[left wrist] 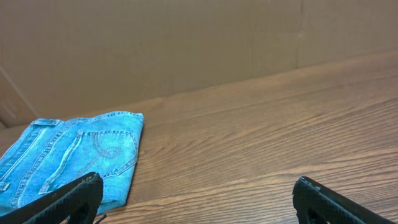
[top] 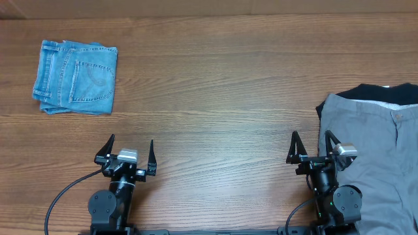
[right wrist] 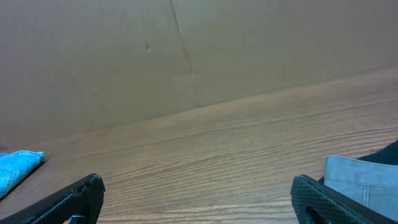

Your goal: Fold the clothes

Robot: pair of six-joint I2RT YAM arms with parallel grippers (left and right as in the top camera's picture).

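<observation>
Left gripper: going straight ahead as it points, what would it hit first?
Probably the brown wall behind the table: one side of the left gripper lines up with the right edge of the folded jeans but would pass above them; the other side's path looks free.

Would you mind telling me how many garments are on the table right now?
3. Folded light-blue jeans lie at the far left; grey trousers lie spread at the right edge; a black garment peeks out beyond them, partly hidden. More may lie out of frame.
</observation>
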